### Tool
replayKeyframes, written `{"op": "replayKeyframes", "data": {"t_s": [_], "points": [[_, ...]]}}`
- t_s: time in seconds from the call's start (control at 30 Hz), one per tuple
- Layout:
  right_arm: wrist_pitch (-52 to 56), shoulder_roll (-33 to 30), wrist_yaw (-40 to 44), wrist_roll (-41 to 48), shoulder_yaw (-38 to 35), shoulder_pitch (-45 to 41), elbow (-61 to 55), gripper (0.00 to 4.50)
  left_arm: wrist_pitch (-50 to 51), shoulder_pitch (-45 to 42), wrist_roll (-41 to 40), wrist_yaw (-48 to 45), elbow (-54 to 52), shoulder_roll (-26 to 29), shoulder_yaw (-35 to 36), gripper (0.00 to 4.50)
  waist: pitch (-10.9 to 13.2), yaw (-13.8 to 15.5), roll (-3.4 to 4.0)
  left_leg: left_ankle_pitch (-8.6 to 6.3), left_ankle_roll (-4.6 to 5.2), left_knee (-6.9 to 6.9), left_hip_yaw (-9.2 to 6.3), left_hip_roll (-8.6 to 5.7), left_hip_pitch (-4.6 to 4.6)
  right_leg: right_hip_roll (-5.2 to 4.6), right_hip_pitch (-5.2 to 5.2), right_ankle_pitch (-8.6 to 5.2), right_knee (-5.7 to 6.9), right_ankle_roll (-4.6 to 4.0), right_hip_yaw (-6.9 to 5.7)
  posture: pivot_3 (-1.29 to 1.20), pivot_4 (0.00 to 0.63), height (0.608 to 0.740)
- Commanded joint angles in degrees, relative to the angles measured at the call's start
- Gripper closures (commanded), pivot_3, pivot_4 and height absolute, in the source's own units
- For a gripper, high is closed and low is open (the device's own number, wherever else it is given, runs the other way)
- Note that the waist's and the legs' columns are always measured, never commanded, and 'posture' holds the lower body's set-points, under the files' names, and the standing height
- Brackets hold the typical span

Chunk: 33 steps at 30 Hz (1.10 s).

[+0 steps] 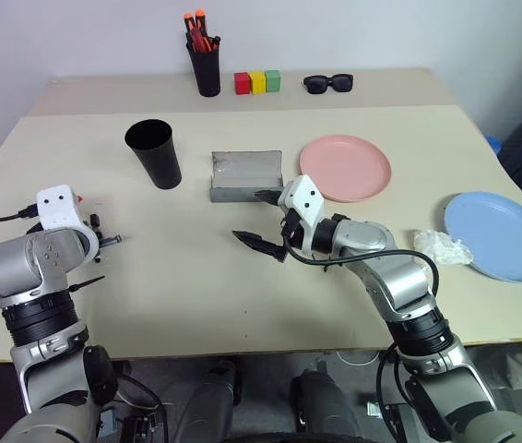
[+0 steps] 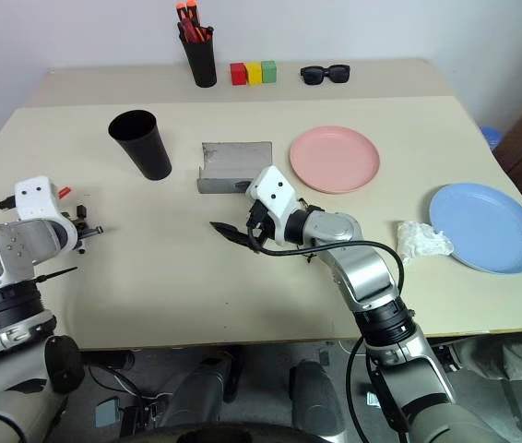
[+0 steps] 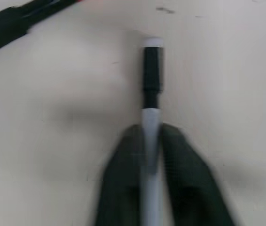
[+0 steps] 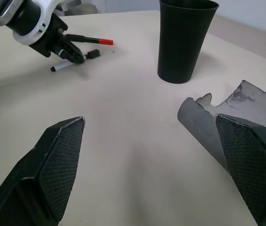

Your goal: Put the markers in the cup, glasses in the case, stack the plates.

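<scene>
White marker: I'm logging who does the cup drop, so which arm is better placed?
Left. Its gripper is shut on the white marker; the right gripper hangs open by the case.

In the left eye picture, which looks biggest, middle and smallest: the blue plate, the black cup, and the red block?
1. Blue plate, biggest.
2. Black cup, in the middle.
3. Red block, smallest.

The block sits at the far end of the table, so distance makes it look a bit smaller, but the order is clear anyway.
</scene>
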Motion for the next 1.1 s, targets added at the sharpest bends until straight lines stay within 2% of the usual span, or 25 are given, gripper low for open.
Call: {"op": "replayKeyframes", "data": {"t_s": [0.03, 0.1, 0.2, 0.27, 0.33, 0.47, 0.63, 0.83, 1.1], "points": [[-1.1, 0.8, 0.0, 0.4, -0.2, -1.0, -1.4, 0.00, -12.0, 2.3, 2.8, -0.1, -3.3, 0.5, -1.4, 4.45, 0.0, 0.0, -0.02, 0.00, 0.00, 0.00, 0.00, 0.00, -0.01, 0.00, 0.00, 0.00, 0.00, 0.00, 0.00, 0.00, 0.150, 0.734], [-1.6, 2.0, -1.7, 0.1, -1.3, -2.0, -0.1, 0.00, -23.3, 3.4, 6.9, 2.2, -5.1, 1.0, -4.0, 4.45, 0.0, 0.1, -0.08, 0.00, -0.01, 0.00, 0.00, 0.01, -0.04, -0.02, 0.00, 0.00, 0.00, 0.00, 0.00, 0.00, 0.150, 0.734], [-2.5, 4.0, -5.3, -0.8, -3.2, -4.0, 2.5, 0.00, -35.2, 3.7, 9.9, 3.4, -4.9, 1.5, -5.6, 4.45, 0.0, 0.3, -0.17, 0.02, -0.05, 0.00, -0.02, 0.01, -0.05, -0.06, -0.02, 0.02, 0.00, -0.03, -0.01, 0.00, 0.150, 0.734], [-3.2, 4.6, -6.4, -1.2, -3.8, -4.9, 3.7, 0.00, -41.9, 2.7, 5.0, -0.6, -5.8, -0.1, -2.3, 4.45, 0.0, 0.4, -0.17, 0.02, -0.05, 0.00, 0.00, 0.00, -0.05, -0.04, -0.03, 0.03, -0.01, -0.03, 0.00, 0.00, 0.150, 0.734], [-3.5, 5.0, -7.0, -1.1, -4.2, -5.4, 4.5, 0.00, -47.7, 0.9, 4.5, 0.3, -5.9, -1.0, -1.1, 4.45, 0.0, 0.5, -0.21, 0.02, -0.04, 0.00, -0.01, -0.01, -0.06, -0.04, -0.10, 0.03, -0.07, -0.03, -0.04, 0.00, 0.150, 0.734], [-4.3, 6.1, -7.9, -0.7, -4.8, -6.3, 5.5, 0.00, -56.0, -3.1, 6.6, 0.2, -2.7, -1.1, -5.3, 4.45, 0.0, 0.5, -0.25, 0.02, -0.03, 0.01, -0.03, -0.02, -0.07, -0.01, -0.02, 0.04, -0.06, -0.01, -0.05, 0.00, 0.150, 0.734], [-5.2, 9.7, -11.7, -0.8, -6.5, -8.9, 8.0, 0.00, -69.2, -10.7, 10.6, -1.6, 7.7, -3.2, -13.4, 4.45, 0.0, 0.3, -0.25, 0.04, -0.02, 0.02, -0.03, -0.04, -0.07, 0.02, 0.12, 0.05, -0.03, 0.00, -0.08, 0.00, 0.150, 0.734], [-6.5, 11.4, -14.0, -1.3, -7.3, -10.5, 10.1, 0.00, -82.8, -17.7, 14.1, -1.8, 26.2, -4.8, -18.4, 4.45, 0.0, -0.1, -0.25, 0.04, -0.01, 0.00, -0.01, -0.04, -0.07, 0.04, 0.07, 0.05, 0.00, 0.01, -0.06, 0.00, 0.150, 0.734], [-5.8, 12.6, -15.7, 0.0, -9.6, -11.0, 9.1, 0.00, -92.0, -21.3, 15.1, 0.1, 39.6, -5.7, -19.4, 4.45, 0.0, -0.1, -0.25, 0.05, 0.00, 0.01, 0.00, -0.04, -0.14, 0.04, -0.04, 0.05, 0.08, 0.02, -0.06, 0.00, 0.150, 0.734]]}}
